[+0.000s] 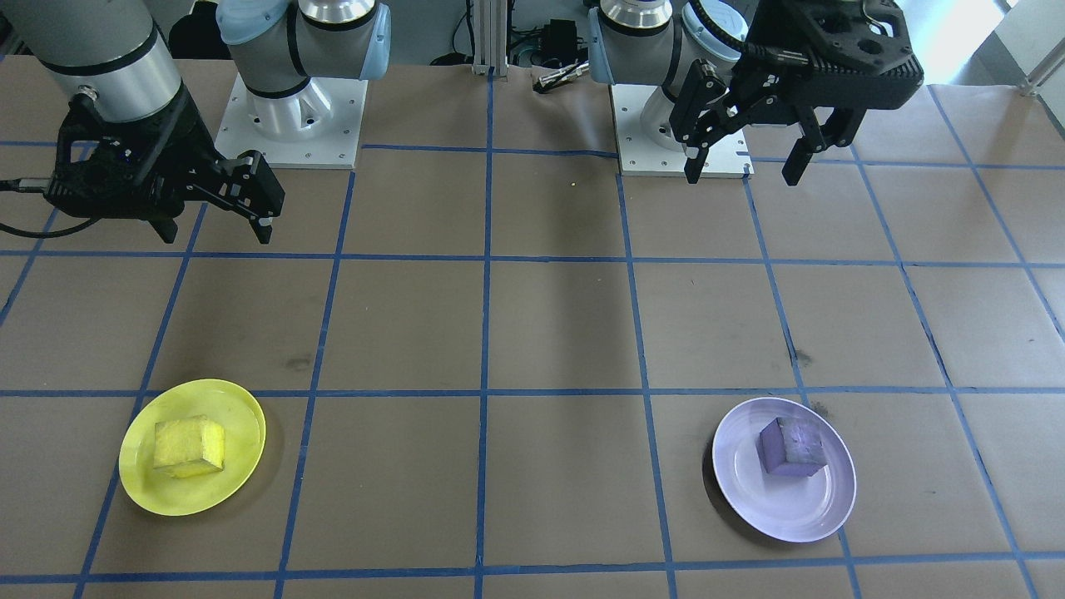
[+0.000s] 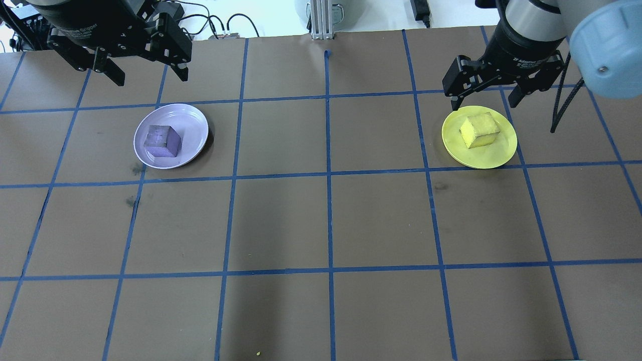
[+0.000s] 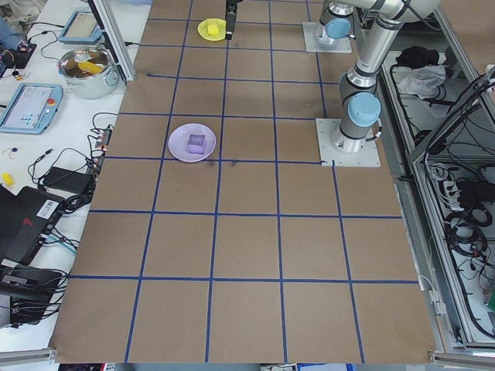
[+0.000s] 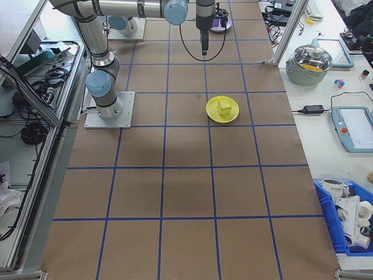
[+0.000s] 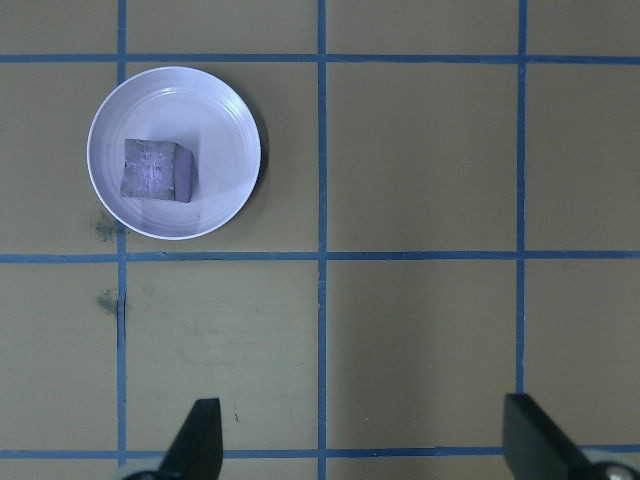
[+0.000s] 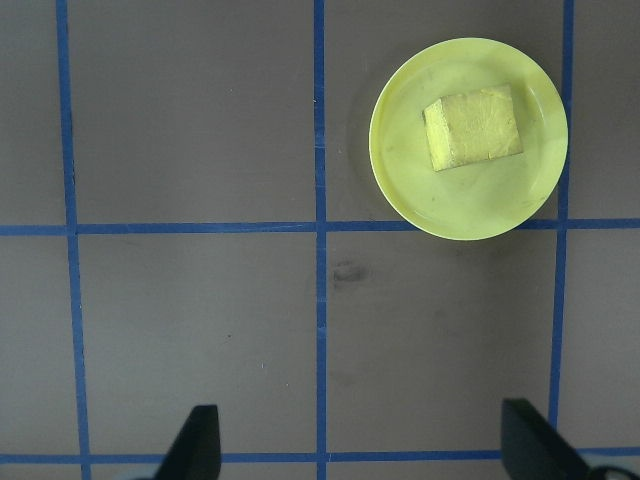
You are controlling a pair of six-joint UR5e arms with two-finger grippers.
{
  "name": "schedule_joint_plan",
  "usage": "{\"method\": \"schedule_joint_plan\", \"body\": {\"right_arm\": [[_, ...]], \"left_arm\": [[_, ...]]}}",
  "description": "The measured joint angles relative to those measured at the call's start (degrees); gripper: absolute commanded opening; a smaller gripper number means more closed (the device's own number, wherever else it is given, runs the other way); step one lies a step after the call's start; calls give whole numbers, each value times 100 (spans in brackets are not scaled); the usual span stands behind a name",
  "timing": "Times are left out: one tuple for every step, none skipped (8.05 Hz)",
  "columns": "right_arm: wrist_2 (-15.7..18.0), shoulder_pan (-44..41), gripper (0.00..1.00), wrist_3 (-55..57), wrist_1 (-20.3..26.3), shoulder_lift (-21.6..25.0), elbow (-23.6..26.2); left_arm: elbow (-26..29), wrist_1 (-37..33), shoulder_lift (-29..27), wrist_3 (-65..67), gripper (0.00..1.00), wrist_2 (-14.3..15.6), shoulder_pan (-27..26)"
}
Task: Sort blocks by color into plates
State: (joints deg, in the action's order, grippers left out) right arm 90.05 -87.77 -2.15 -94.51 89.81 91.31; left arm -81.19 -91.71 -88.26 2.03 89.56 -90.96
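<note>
Two plates, two blocks, two grippers. Yellow block (image 2: 480, 131) sits in the yellow plate (image 2: 496, 156) on the desk (image 2: 321, 225); purple block (image 2: 162, 141) sits in the lavender plate (image 2: 193, 122), the plates well apart across the blue-taped grid. Left gripper (image 2: 148, 76) hangs over the desk near the lavender plate, fingers spread, holding nothing; right gripper (image 2: 485, 100) hovers beside the yellow plate, fingers also spread and empty. Wrist views look straight down: the left one shows the purple block left of centre in its plate, the right one shows the yellow block's rough top face, details the overhead flattens. The side views show clutter off the desk: a steel pot (image 3: 87, 71) with a glass lid, tablet-like pendants (image 4: 354, 128), a blue bin (image 4: 348, 221) with a white mug printed "HOME". Small white lettering on the right gripper's wrist is too small to read fully.
</note>
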Motion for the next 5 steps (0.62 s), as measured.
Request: {"method": "schedule_joint_plan", "body": {"right_arm": [[18,-19,100,6,4,32,2],[35,-25,100,4,12,46,10],[46,-27,100,-27,20,47,13],[49,-29,100,-54,25,50,16],[54,-29,100,-71,28,49,18]], "left_arm": [[-1,-1,1,0,100,0,0],[-2,-3,2,0,100,0,0],[-2,-4,2,0,100,1,0],[0,-1,2,0,100,3,0],[0,-2,2,0,100,3,0]]}}
